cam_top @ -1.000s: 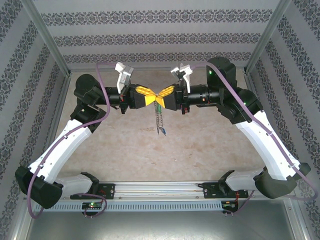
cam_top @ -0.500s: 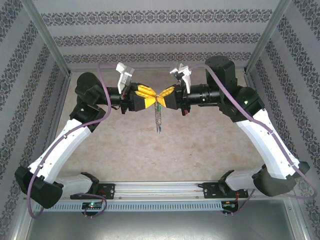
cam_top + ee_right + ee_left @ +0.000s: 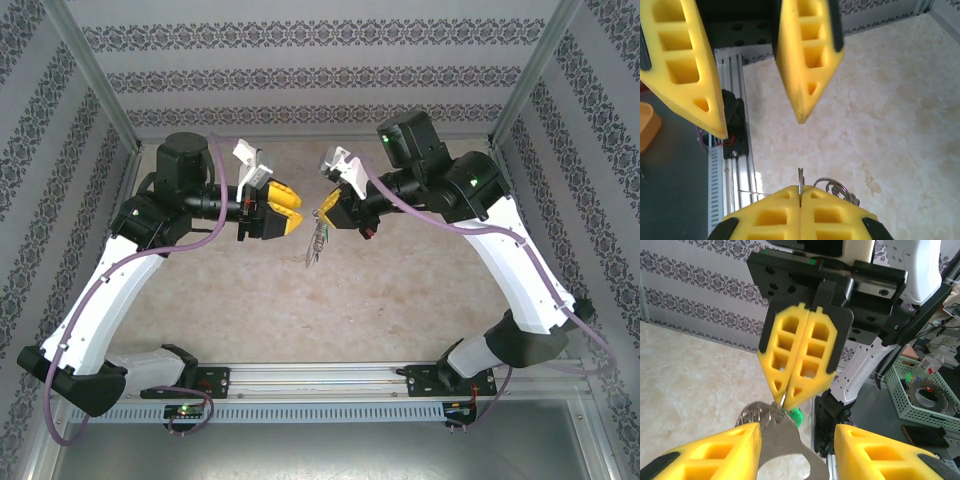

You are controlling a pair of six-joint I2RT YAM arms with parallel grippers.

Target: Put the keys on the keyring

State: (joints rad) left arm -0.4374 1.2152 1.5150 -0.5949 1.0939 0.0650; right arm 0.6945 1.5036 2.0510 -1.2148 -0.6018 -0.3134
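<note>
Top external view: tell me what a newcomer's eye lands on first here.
Two bright yellow hands face each other in mid-air above the middle of the pale stone table. The right hand is shut on the keyring, whose small metal pieces dangle below it, while the left hand faces it with jaws open. The left wrist view shows a green tag by the loop.

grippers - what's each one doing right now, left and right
left gripper: open, gripping nothing
right gripper: closed, pinching the keyring
</note>
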